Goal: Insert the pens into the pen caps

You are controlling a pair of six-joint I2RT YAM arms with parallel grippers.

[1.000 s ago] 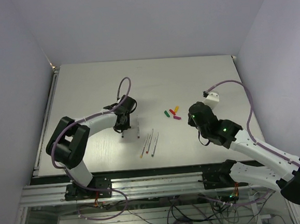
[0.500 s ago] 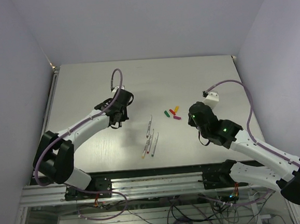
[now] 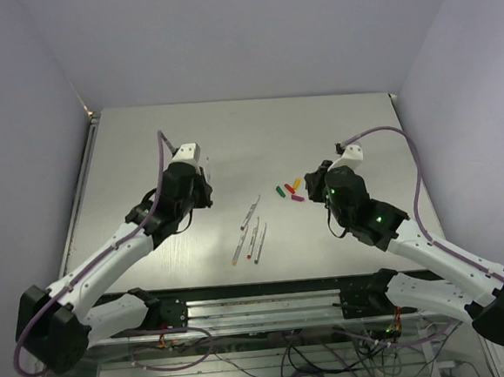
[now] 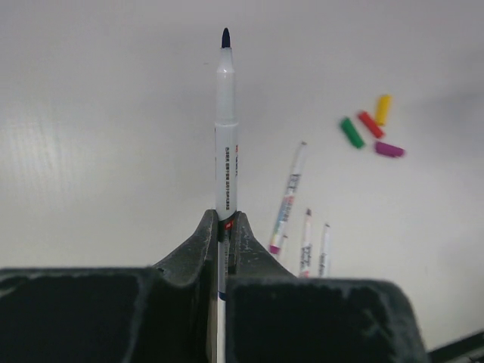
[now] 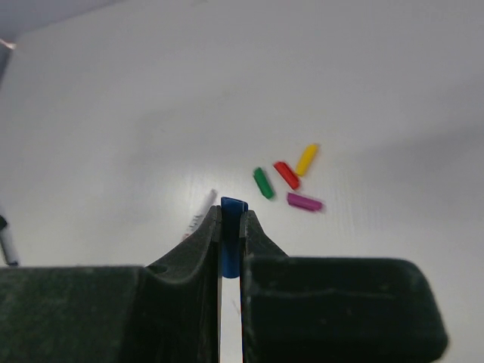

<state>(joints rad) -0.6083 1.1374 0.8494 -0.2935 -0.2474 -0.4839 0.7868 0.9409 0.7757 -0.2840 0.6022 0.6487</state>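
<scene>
**While four caps lie loose, each gripper pinches one half of the blue set**

Where the left gripper (image 4: pixel 224 227) closes, its fingers are pressed tight on the lower end of one pen (image 4: pixel 225 128). The pen sticks straight out from the jaws. Its barrel is pale white with small print along it, and the dark blue tip points away from the gripper. A red mark shows just above the fingers.

The right gripper (image 5: pixel 231 219) is clamped on the blue cap (image 5: pixel 233 208), whose short end just clears the fingertips.

On the table (image 3: pixel 144 145) the green cap (image 5: pixel 262 182), red cap (image 5: pixel 286 174), yellow-orange cap (image 5: pixel 306 159) and magenta cap (image 5: pixel 305 202) lie in a tight cluster. The loose pens (image 3: pixel 253 238) lie roughly parallel near the table's middle, to the left of the caps. The left wrist view shows three of them clearly.

From above, the left arm reaches diagonally from its base at lower left. Its wrist is over the left-centre of the table, well apart from the caps. The right arm bends in from lower right, and its gripper is just beside the cap cluster on the right.
</scene>
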